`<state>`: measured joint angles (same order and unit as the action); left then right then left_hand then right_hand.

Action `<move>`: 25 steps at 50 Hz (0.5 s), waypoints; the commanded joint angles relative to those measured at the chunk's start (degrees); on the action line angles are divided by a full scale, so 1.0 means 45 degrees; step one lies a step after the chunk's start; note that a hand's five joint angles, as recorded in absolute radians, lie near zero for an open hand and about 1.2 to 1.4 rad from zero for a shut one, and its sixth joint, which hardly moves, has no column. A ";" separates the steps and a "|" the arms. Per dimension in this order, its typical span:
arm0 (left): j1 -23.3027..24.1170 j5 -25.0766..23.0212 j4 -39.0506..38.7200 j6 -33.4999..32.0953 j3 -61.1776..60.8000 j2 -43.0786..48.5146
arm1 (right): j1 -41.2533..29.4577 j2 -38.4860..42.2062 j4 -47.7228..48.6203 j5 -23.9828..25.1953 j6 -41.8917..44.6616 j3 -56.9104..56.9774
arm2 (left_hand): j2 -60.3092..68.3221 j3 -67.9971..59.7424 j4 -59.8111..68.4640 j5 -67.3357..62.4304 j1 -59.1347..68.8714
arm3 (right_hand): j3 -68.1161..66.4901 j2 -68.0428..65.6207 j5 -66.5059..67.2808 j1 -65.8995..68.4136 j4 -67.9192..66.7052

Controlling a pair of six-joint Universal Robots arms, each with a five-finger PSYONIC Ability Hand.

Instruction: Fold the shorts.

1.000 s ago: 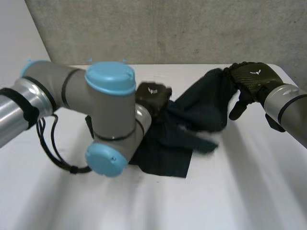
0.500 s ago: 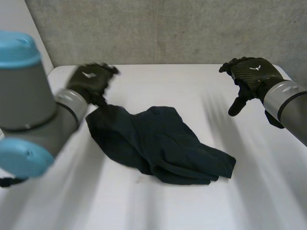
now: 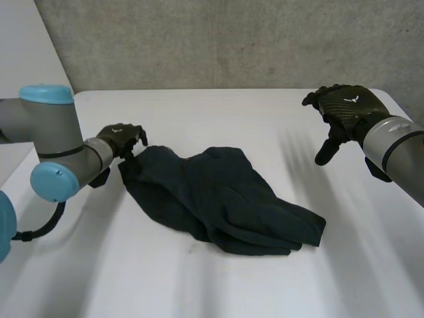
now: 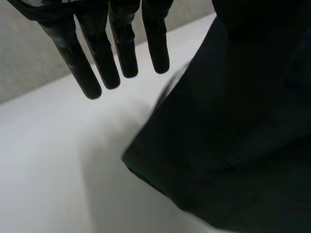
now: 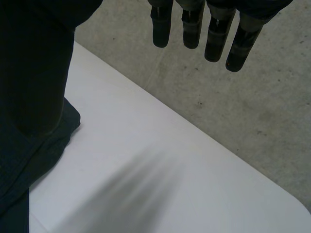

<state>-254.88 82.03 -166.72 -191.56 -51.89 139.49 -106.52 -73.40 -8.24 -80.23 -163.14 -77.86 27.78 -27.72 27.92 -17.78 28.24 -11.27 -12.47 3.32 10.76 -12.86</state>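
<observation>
A white table (image 3: 199, 291) spans the scene, with a grey concrete wall (image 3: 232, 40) behind it. Near the middle of the table lie the dark shorts (image 3: 218, 195), flat but rumpled and loosely heaped. One corner reaches toward the robot's left side and the other end trails toward the right.

The left arm (image 3: 50, 149) comes in low from the left edge, and the right arm (image 3: 397, 149) enters from the right.

The left hand (image 3: 121, 138) sits just beside the left corner of the shorts. In the left wrist view its fingers (image 4: 99, 53) are straight and slightly spread over bare table, with a cloth corner (image 4: 146, 160) lying below them. They grip nothing — the hand is fully relaxed.

The right hand (image 3: 344, 109) hangs above the table's far right part, well apart from the shorts. In the right wrist view its fingers (image 5: 214, 29) point straight down side by side — slightly apart and empty.
</observation>
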 commanded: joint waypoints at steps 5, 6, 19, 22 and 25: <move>-0.0194 0.1320 0.0819 -0.0047 0.0865 -0.0585 | -0.0019 0.0022 0.0015 -0.0003 0.0022 0.0094 | 1.1605 -1.1617 1.1573 -1.1603 1.1501 | 0.0281 0.0549 -0.0739 -0.0169 0.0635; -0.0369 0.2058 0.0528 -0.0086 0.1254 -0.0858 | -0.0039 0.0022 0.0014 -0.0003 0.0022 0.0094 | 1.1605 -1.1617 1.1573 -1.1603 1.1501 | 0.0281 0.0549 -0.0739 -0.0169 0.0635; 0.0643 0.3745 -0.3048 -0.2352 0.3445 -0.2598 | -0.0137 -0.0017 0.0034 -0.0022 -0.0017 0.0231 | 1.1605 -1.1617 1.1573 -1.1603 1.1501 | 0.0281 0.0549 -0.0739 -0.0169 0.0635; 0.2103 0.3395 -0.3264 -0.2352 0.3251 -0.2521 | -0.0117 -0.0056 0.0015 -0.0022 -0.0017 0.0289 | 1.1605 -1.1617 1.1573 -1.1603 1.1501 | 0.0281 0.0549 -0.0739 -0.0169 0.0635; 0.3454 0.2984 -0.3264 -0.2352 0.3036 -0.2053 | -0.0020 -0.0114 0.0014 -0.0022 -0.0017 0.0290 | 1.1605 -1.1617 1.1573 -1.1603 1.1501 | 0.0281 0.0549 -0.0739 -0.0169 0.0635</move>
<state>-249.36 98.55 -180.83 -202.35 -36.57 127.99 -107.07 -73.58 -8.15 -80.32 -163.15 -76.72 68.22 -67.93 68.75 -54.00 65.19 -11.27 -12.47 3.32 10.76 -12.86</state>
